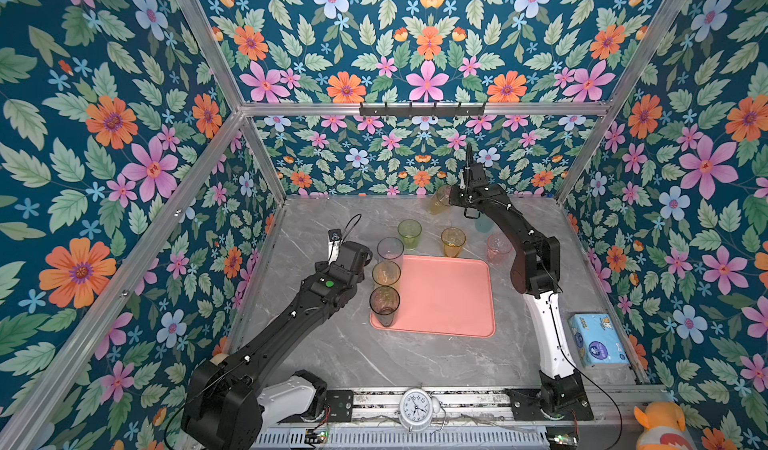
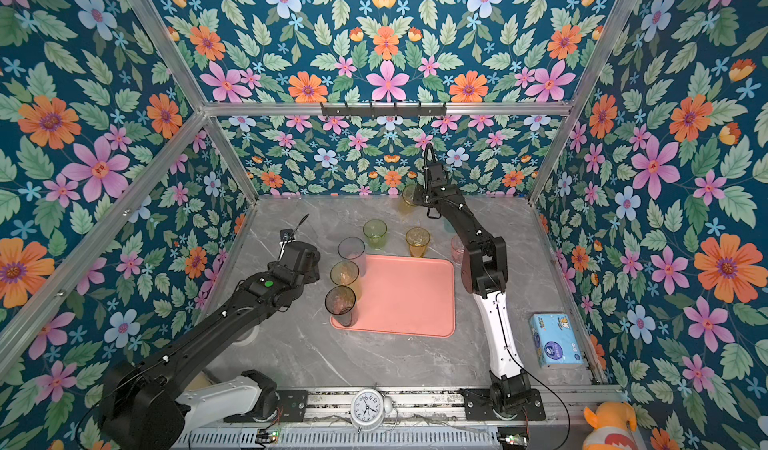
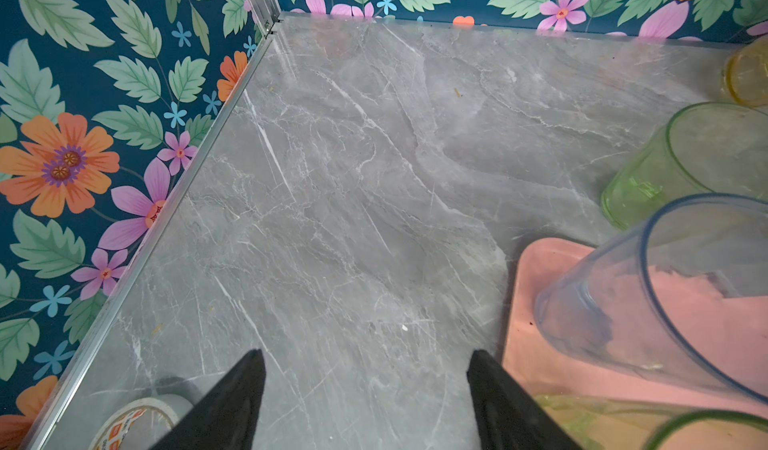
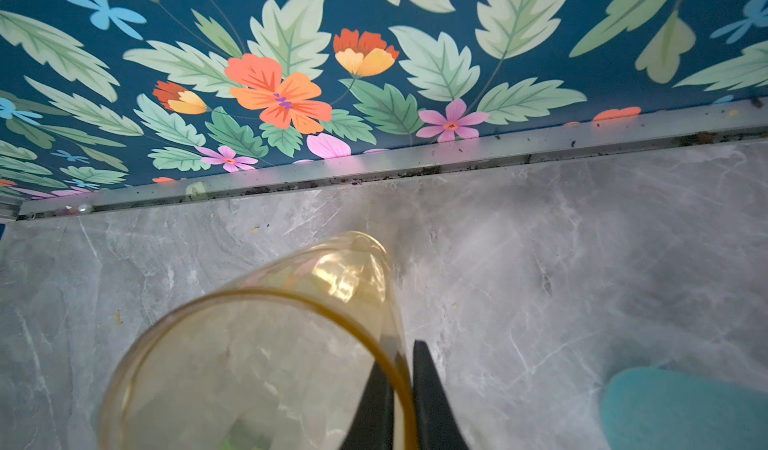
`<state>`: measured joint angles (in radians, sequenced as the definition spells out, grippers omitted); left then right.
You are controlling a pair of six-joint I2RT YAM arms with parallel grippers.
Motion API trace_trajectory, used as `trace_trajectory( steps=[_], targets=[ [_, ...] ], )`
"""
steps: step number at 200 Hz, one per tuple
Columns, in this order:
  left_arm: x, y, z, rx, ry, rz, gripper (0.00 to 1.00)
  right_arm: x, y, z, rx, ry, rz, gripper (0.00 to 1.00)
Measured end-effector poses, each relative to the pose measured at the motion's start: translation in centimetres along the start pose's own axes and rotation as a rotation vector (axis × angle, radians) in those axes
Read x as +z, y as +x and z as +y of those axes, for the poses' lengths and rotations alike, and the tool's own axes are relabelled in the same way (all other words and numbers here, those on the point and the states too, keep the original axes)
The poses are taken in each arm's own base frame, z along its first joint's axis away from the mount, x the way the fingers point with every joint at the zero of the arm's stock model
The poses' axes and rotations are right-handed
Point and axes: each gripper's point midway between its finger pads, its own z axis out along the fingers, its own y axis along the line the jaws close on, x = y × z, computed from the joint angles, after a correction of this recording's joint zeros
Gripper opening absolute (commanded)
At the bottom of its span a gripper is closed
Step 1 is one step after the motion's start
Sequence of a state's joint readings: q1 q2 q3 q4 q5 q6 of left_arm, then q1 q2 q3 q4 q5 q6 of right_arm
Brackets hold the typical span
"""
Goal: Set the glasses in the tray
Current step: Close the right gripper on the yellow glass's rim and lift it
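Right wrist view: right fingers (image 4: 434, 410) pinch amber glass (image 4: 249, 344) rim; left wrist view: left fingers (image 3: 232, 402) spread wide.

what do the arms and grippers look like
The left arm and right arm are black with a white link near the base and thin black cables. The left has a green dot. Left gripper and right gripper have black tapered fingers.

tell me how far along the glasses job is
Done: three glasses stand along the left edge of the tray. In hand: the right gripper is shut on the rim of a tall amber glass at the back. To do: the green glass, short amber glass, pink glass and blue glass stand on the table. The left gripper is open and empty.
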<state>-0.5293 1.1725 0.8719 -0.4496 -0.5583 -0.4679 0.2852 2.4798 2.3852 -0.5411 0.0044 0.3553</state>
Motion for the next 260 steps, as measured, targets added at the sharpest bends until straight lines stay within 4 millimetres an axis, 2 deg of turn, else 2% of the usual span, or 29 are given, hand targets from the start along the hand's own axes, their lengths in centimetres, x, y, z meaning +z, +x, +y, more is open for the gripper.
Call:
trace_trajectory(
  steps=[36, 81, 103, 157, 187, 219, 260],
  targets=[
    [0.2, 0.2, -0.1, 0.009, -0.004, 0.008, 0.79, 0.0, -0.2, 0.1, -0.018, -0.002, -0.002, 0.0],
    [0.3, 0.2, 0.0, 0.009, -0.005, 0.009, 0.79, -0.4, -0.3, 0.2, -0.029, 0.001, 0.006, 0.0],
    [0.2, 0.2, 0.0, 0.007, -0.004, 0.006, 0.79, -1.2, -0.2, 0.2, -0.043, 0.004, 0.021, 0.0],
    [-0.1, 0.0, 0.1, 0.0, 0.001, -0.003, 0.79, -7.1, -2.8, 1.9, -0.056, -0.035, -0.004, 0.0],
    [-0.4, 0.0, 0.5, -0.006, 0.002, -0.015, 0.79, -9.9, -2.7, 2.5, -0.079, -0.037, 0.019, 0.0],
    [-0.8, -0.2, 1.3, -0.001, -0.014, -0.038, 0.81, -13.7, -2.9, 3.8, -0.11, -0.049, 0.029, 0.0],
    [-1.0, -1.0, 2.8, -0.021, -0.042, -0.076, 0.82, -18.0, -1.5, 6.1, -0.162, -0.072, 0.064, 0.0]
  ],
)
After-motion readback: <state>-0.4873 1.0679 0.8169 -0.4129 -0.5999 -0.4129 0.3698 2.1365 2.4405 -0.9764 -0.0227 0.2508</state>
